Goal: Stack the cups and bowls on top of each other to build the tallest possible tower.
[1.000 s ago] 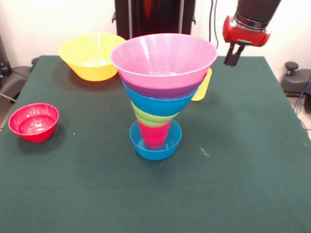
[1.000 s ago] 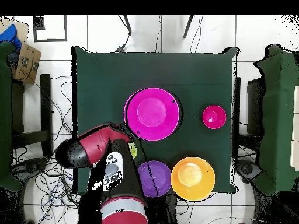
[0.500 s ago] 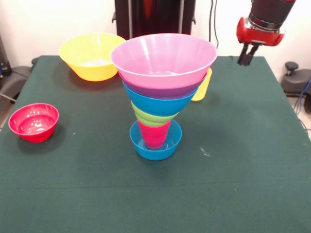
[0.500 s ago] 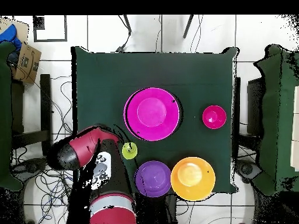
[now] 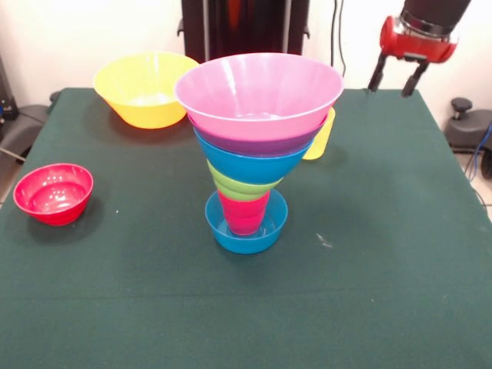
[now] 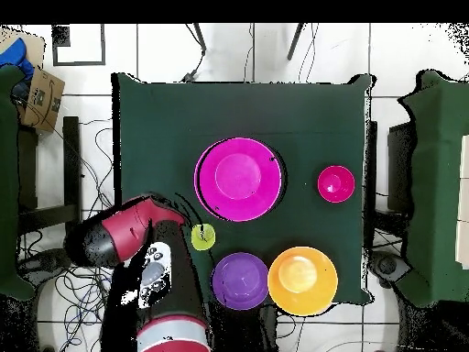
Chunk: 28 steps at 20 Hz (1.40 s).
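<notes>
The tower (image 5: 250, 165) stands mid-table: a small blue bowl (image 5: 246, 229) at the base, then the red cup (image 5: 244, 213), a lime green bowl (image 5: 240, 187), a blue bowl (image 5: 254, 165), a purple bowl (image 5: 257, 143) and the large pink bowl (image 5: 259, 88) on top. From above only the pink bowl (image 6: 240, 179) shows. The yellow cup (image 5: 320, 137) stands behind the tower, also seen as the yellow cup (image 6: 203, 236). My gripper (image 5: 394, 77) hangs open and empty, high at the far right, beyond the yellow cup.
A large yellow bowl (image 5: 146, 88) sits at the far left and a small red bowl (image 5: 54, 192) at the left edge. Overhead, a second purple bowl (image 6: 241, 280) lies beside the yellow bowl (image 6: 302, 280); the red bowl (image 6: 336, 183) is right of the tower.
My gripper has drifted further right and up, away from the tower, and its fingers have spread from shut to open. The bowls and cups have not moved.
</notes>
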{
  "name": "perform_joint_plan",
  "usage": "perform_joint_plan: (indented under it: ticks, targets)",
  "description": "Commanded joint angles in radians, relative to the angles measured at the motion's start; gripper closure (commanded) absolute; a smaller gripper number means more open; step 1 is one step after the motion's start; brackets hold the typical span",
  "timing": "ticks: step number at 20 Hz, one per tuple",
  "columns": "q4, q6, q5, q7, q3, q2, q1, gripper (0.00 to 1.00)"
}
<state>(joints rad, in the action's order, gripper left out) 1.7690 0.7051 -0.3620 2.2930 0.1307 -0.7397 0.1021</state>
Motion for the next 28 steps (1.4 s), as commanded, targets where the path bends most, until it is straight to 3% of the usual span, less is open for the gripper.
perform_joint_plan:
  ticks: [1,5,11,14,21,28]
  targets:
    - [0.084,0.148,0.025,-0.121,0.056,-0.153,-0.047,0.00]
    - [0.213,0.064,-0.009,-0.162,0.067,-0.221,-0.089,0.00]
    - [0.337,-0.025,-0.074,-0.203,0.073,-0.262,-0.171,0.00]
    - [0.355,-0.046,-0.122,-0.211,0.067,-0.260,-0.194,0.00]
    - [0.342,-0.133,-0.308,-0.164,0.045,-0.177,-0.238,0.00]
    - [0.322,-0.180,-0.405,-0.123,0.054,-0.107,-0.280,0.00]
